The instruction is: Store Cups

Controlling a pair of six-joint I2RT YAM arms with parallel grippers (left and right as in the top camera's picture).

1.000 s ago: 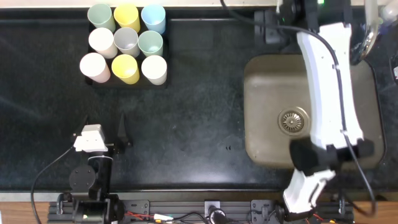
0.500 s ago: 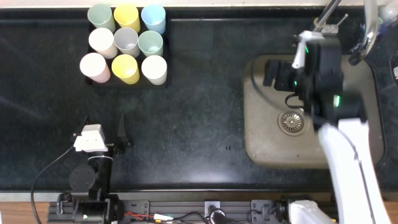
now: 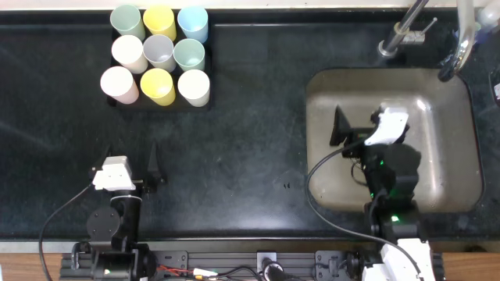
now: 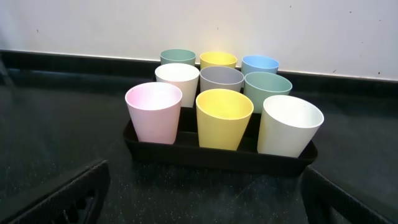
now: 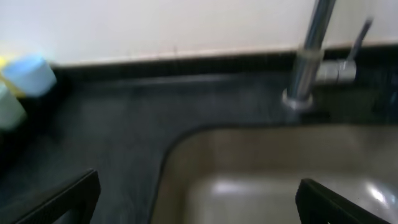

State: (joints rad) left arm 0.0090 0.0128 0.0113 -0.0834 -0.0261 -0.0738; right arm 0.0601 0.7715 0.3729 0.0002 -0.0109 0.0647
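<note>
Nine cups racked; right hand (apart) retracted over sink; left hand apart, unmoved.

Black speckled countertop spans frame, white wall along back edge. Upper left: black tray sits flat on countertop near back edge, holding nine cups, three by three. Right: metal sink sunk into countertop. Upper right: chrome faucet stands behind sink.

The chrome metal tap is cropped by the frame edge, as is a pale green plastic cup (blurred).
</note>
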